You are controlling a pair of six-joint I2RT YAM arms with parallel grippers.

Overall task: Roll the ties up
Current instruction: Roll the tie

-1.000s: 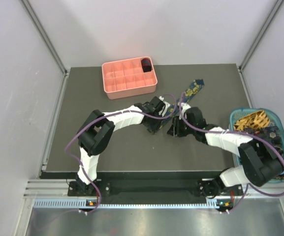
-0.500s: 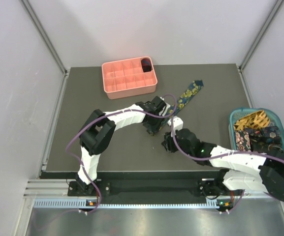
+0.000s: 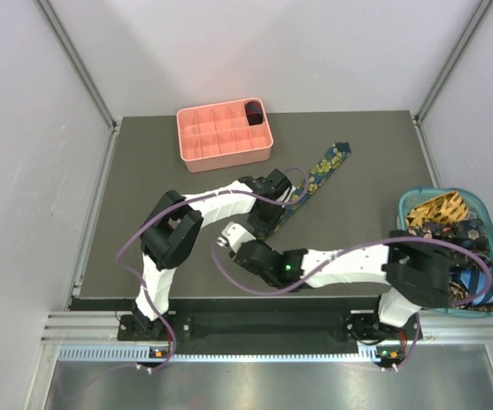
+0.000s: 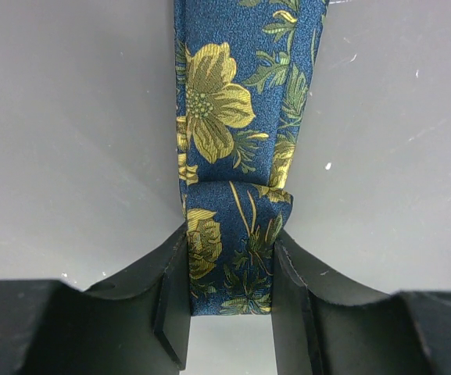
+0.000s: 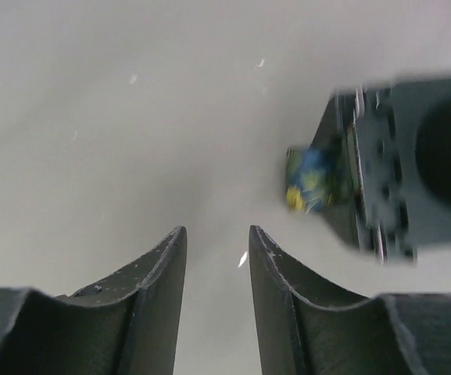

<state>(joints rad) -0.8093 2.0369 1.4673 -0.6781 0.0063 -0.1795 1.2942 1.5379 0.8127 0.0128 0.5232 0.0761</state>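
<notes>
Silky navy floral tie (image 4: 233,117), fold pinched by the left gripper (image 4: 230,312), may unroll if the empty, parted right gripper (image 5: 217,258) bumps it.

The dark surface (image 3: 126,171) carries a salmon-pink tray (image 3: 203,145) beyond the left claw (image 3: 267,222). A navy floral tie (image 3: 330,161) lies flat, running away from that claw.

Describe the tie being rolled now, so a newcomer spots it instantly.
On the dark table, look right of the salmon-pink tray: one tie lies diagonally, its near end pinched in the left gripper. It is navy with yellow flowers and stretched flat, unlike the ties heaped in the teal basket.
</notes>
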